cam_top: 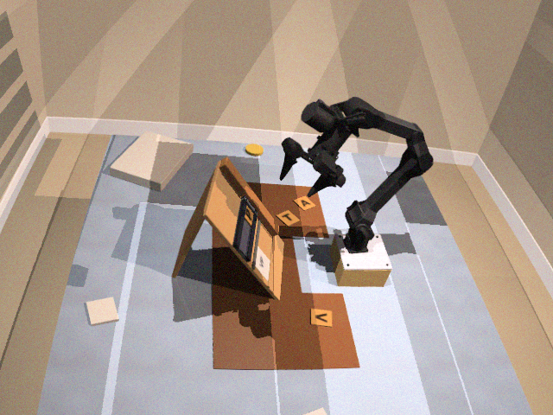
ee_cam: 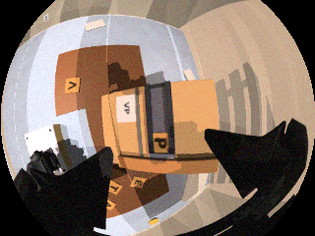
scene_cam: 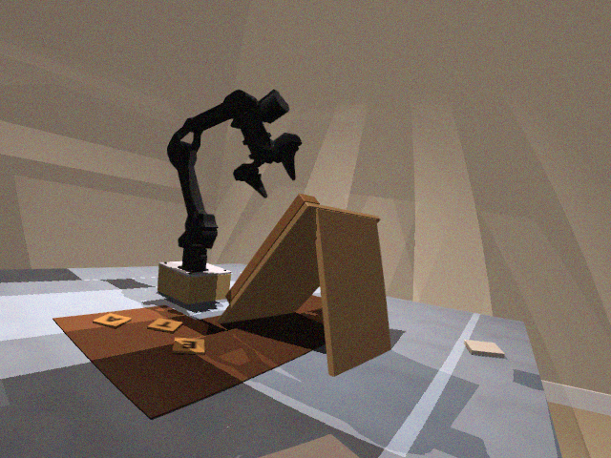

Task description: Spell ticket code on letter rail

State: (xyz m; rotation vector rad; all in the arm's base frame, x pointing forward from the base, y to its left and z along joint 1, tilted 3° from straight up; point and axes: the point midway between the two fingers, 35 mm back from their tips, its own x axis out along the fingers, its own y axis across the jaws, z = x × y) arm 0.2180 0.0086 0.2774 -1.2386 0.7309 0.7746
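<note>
The ticket (cam_top: 263,264) (ee_cam: 126,108) on the sloping board (cam_top: 219,201) (scene_cam: 352,276) (ee_cam: 194,100) reads VP. The P tile (cam_top: 250,215) (ee_cam: 160,143) lies in the dark rail (cam_top: 242,239) (ee_cam: 158,105), at the end nearest the board's raised side strip; the rest of the rail holds no tile. The V tile (cam_top: 320,317) (ee_cam: 72,86) lies flat on the mat, across the board from the T tile (cam_top: 287,218) (scene_cam: 165,324), A tile (cam_top: 304,203) (scene_cam: 112,320) and E tile (scene_cam: 188,345) (ee_cam: 138,182). The board hides E in the top view. My gripper (cam_top: 295,188) (scene_cam: 280,188) (ee_cam: 159,144) is wide open and empty, raised above the board.
The brown mat (cam_top: 241,348) (scene_cam: 158,394) lies under board and loose tiles. A large beige block (cam_top: 138,162) and a yellow disc (cam_top: 254,150) (ee_cam: 154,221) are at the back. A small pale slab (cam_top: 101,310) (scene_cam: 484,348) lies behind the board. The arm's base (cam_top: 364,277) stands before it.
</note>
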